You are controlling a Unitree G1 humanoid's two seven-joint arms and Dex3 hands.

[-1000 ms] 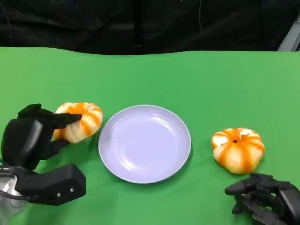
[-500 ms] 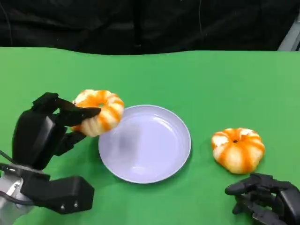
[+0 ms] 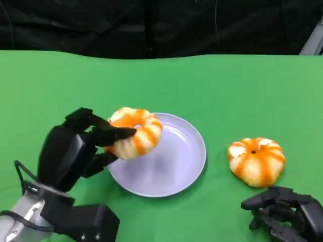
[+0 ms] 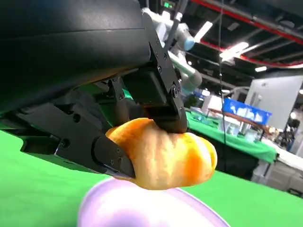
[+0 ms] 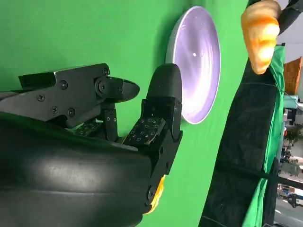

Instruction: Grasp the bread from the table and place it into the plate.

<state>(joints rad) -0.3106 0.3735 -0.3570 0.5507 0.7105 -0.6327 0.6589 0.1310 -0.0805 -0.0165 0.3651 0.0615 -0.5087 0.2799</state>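
Held bread: orange-striped, lifted above the plate's nine-o'clock rim, off the cloth.
Left hand: fingers clamped around that bread.
Plate: lilac, centre of the green table.
Second bread: on the cloth at the plate's three o'clock.
Right hand: five o'clock, fingers apart, grasping nothing.

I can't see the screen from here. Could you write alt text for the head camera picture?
The robot's left hand holds an orange-and-white bread in the air over the left rim of a pale purple plate on a green table. A second bread lies on the table right of the plate, with the right hand resting near it.
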